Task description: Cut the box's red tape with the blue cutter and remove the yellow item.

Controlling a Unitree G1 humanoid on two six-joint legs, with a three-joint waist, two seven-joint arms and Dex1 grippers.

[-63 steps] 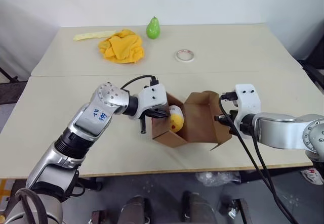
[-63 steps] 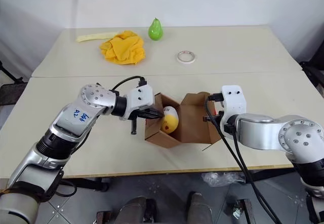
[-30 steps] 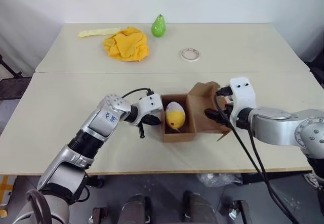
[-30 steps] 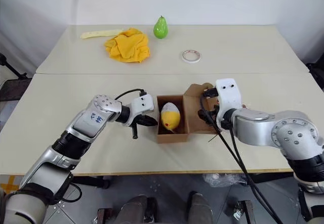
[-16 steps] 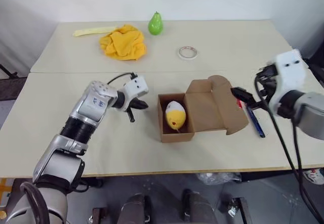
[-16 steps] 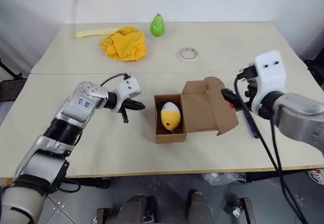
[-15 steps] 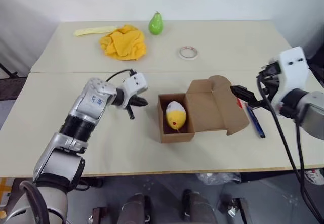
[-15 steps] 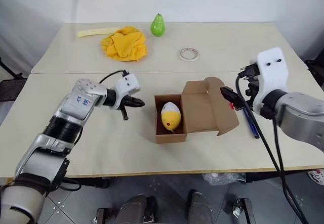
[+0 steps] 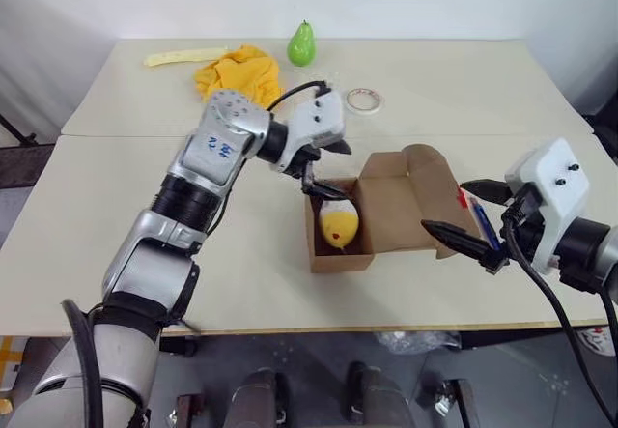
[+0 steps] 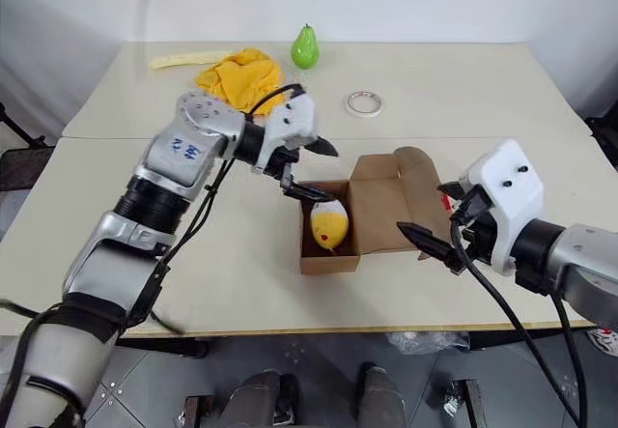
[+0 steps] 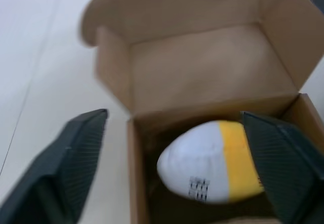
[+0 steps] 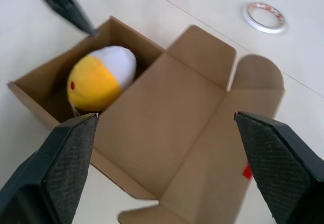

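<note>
Your left gripper [image 9: 328, 168] hangs over the far-left corner of the box [image 9: 386, 215], its two black fingers spread wide with nothing between them; one fingertip sits just above the box's far rim. Your right gripper [image 9: 470, 221] is out past the box's right side, well back from the front edge of the table [image 9: 116, 254], jaws also spread wide and empty, pointing toward the open lid.

The box stands open near the middle of the table's front half, lid folded flat to the right. The yellow item [image 9: 338, 226], an egg-shaped soft toy, white at one end and yellow at the other, lies inside the box's compartment. A bit of the red tape [image 12: 247, 172] shows on the lid's outer flap. The blue cutter [image 9: 483, 223] lies on the table just right of the lid.

Along the far edge sit a yellow cloth [image 9: 237, 72], a green pear [image 9: 301, 44] and a tape roll [image 9: 362, 99].
</note>
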